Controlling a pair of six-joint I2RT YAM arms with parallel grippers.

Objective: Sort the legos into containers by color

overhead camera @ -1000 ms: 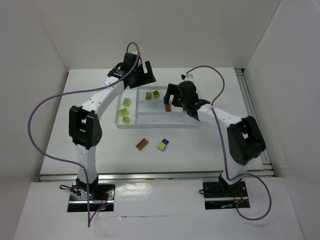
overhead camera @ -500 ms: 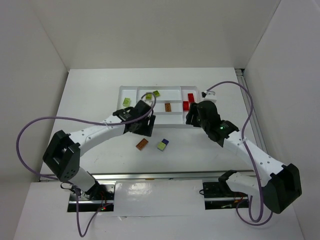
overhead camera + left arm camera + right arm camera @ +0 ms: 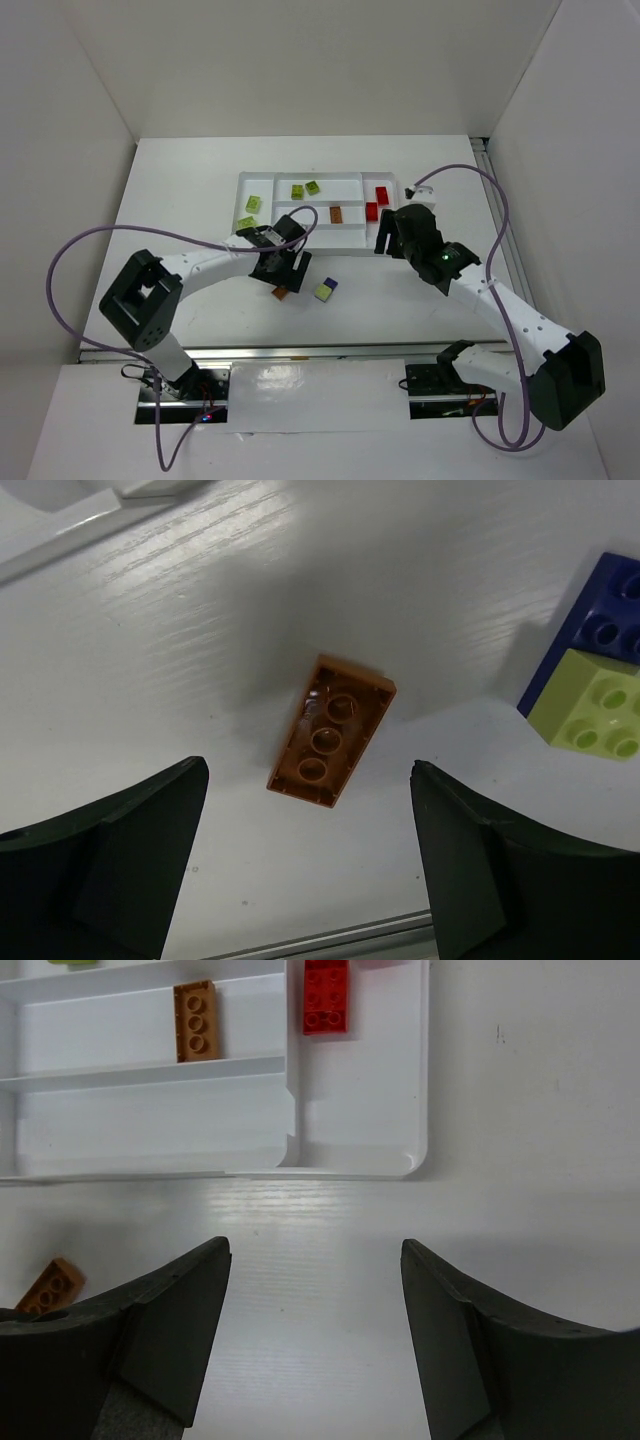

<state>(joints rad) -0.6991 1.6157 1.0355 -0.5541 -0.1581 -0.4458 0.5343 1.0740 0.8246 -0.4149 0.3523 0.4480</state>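
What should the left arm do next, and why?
Probably lower the open left jaws and close them on the brown brick: it lies on the table between them, outside the tray, whose middle section already holds a second brown brick.

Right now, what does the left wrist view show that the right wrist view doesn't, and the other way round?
Left wrist only: a purple brick touching a lime brick on the table. Right wrist only: red bricks in the end section of the white tray, and a brown-orange brick in a long section. Both: the loose brown-orange brick on the table, and part of the tray.
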